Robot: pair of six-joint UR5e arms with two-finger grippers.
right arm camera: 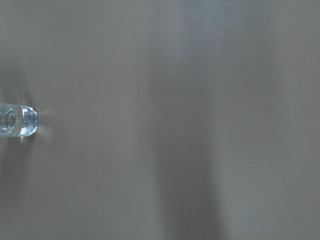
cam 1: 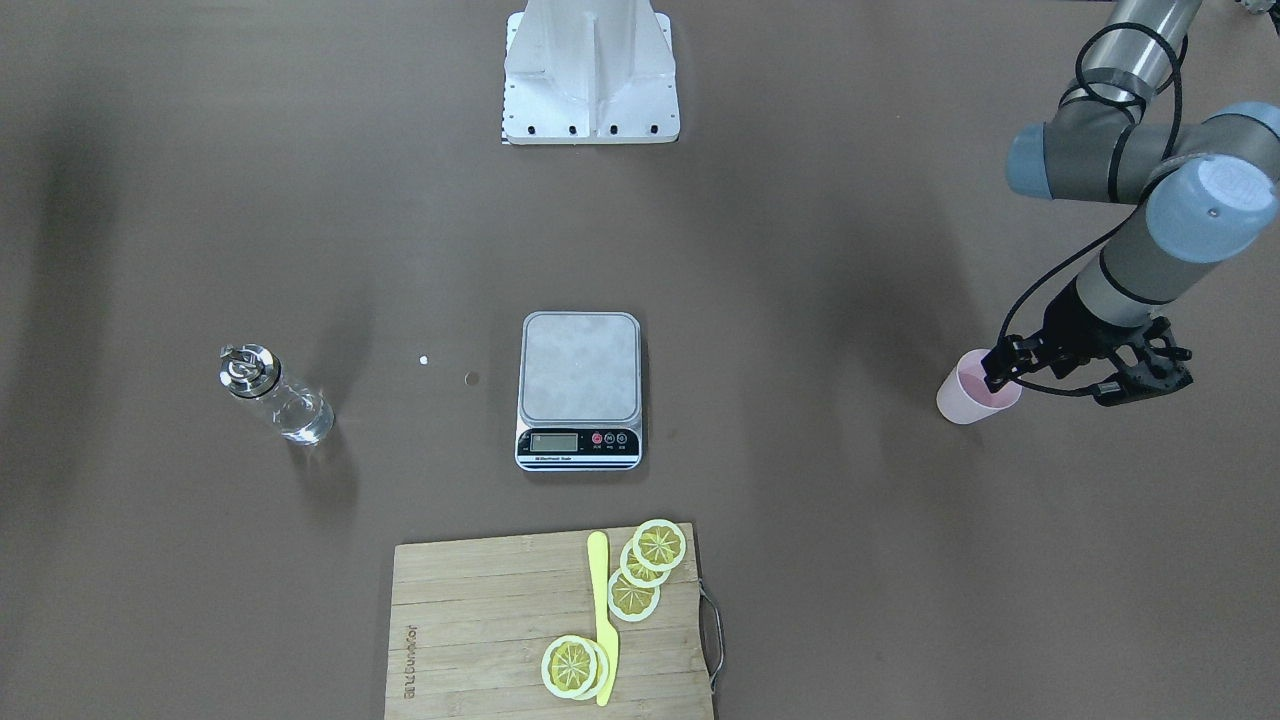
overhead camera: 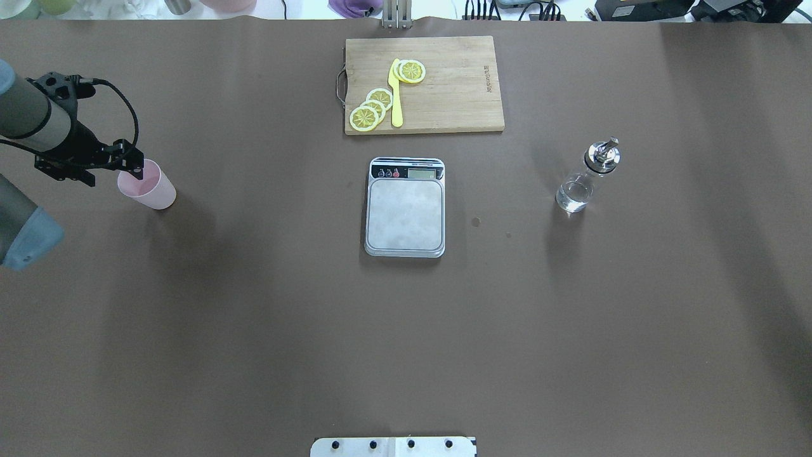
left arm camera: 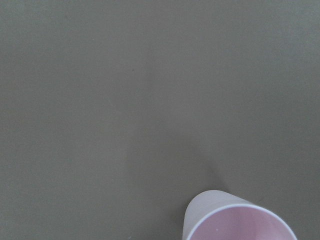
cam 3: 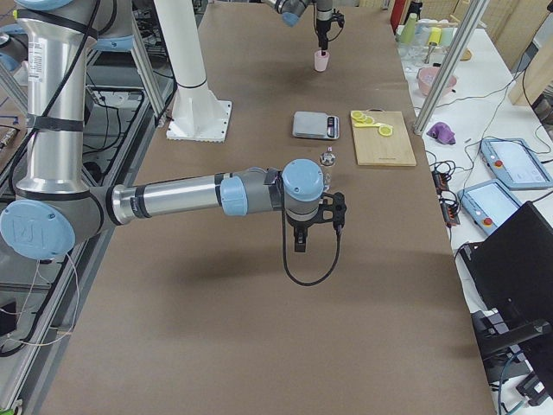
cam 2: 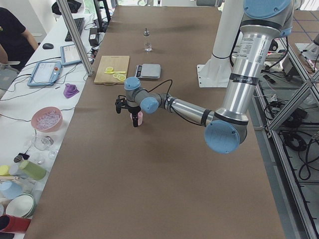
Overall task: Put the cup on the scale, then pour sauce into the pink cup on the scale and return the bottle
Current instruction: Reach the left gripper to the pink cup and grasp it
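The pale pink cup [cam 1: 965, 400] [overhead camera: 152, 189] stands upright on the brown table, far from the scale [cam 1: 580, 365] [overhead camera: 405, 212], whose grey platform is bare. My left gripper [cam 1: 1000, 365] [overhead camera: 132, 166] hangs at the cup's rim, apparently open. The left wrist view shows only that rim [left arm camera: 235, 222] at its bottom edge. The glass bottle [cam 1: 275, 395] [overhead camera: 580, 184], holding clear sauce [overhead camera: 574, 193], stands alone on the other side of the scale. My right gripper [cam 3: 318, 226] hovers well short of the bottle and shows only in the exterior right view, so I cannot tell its state.
A wooden cutting board [cam 1: 480, 620] [overhead camera: 444, 89] with lemon slices [overhead camera: 371, 108] and a yellow knife [overhead camera: 396, 95] lies just beyond the scale. The robot's white base [cam 1: 590, 70] stands on the near side. A person [cam 2: 10, 35] sits at the side bench.
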